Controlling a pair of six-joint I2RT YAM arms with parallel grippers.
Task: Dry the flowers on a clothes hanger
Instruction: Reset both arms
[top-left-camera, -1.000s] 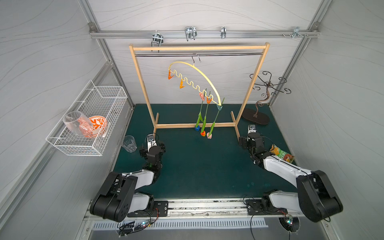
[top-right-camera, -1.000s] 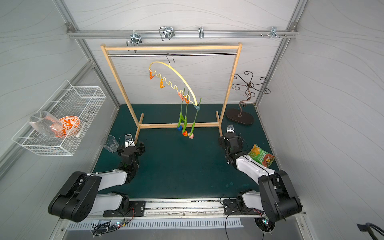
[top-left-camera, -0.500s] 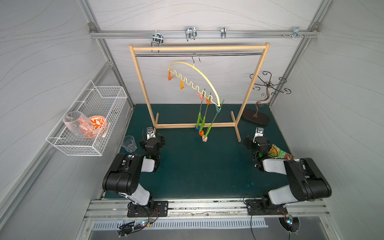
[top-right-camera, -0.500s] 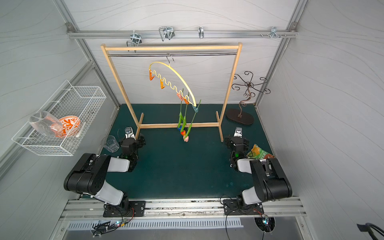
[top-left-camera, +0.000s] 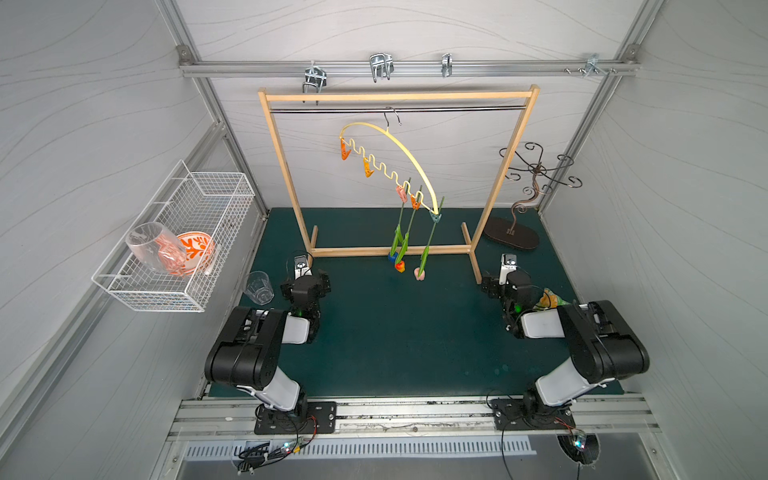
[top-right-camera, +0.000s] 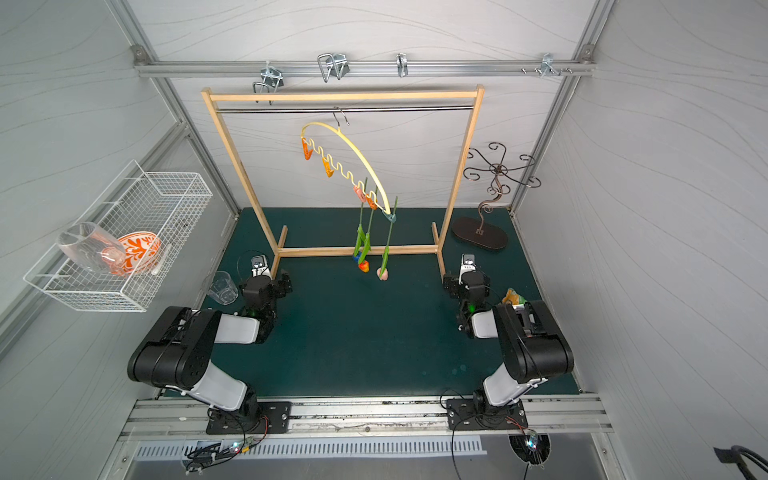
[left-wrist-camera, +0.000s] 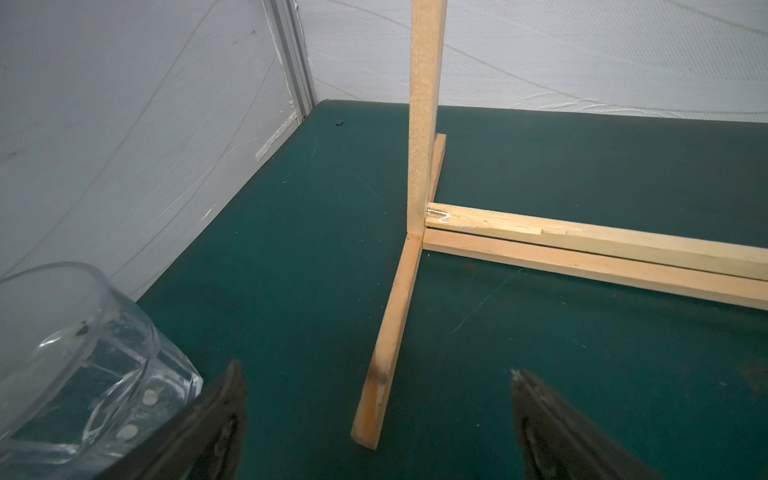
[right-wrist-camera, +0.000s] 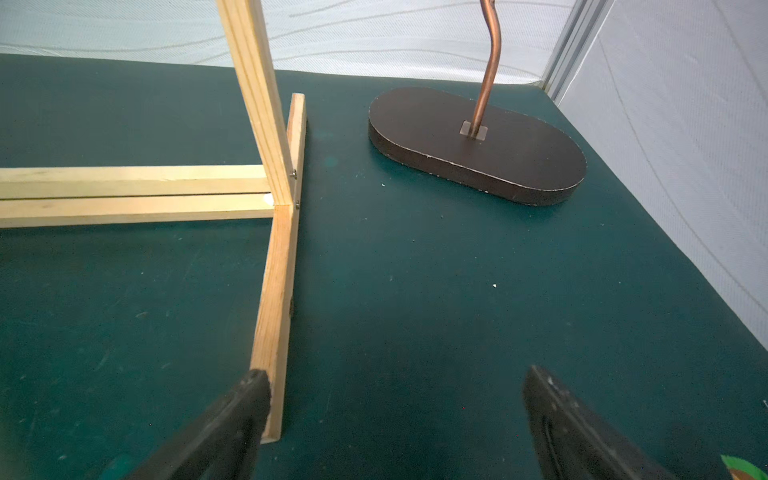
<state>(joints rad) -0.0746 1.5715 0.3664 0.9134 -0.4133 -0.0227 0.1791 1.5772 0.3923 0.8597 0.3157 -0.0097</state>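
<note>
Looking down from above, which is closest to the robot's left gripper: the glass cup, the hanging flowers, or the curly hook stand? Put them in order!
From the left gripper, in a top view:
1. Glass cup: right beside it, on its left by the wall.
2. Flowers: hanging in the middle of the rack, toward the right arm.
3. Curly hook stand: back corner on the right side.
</note>
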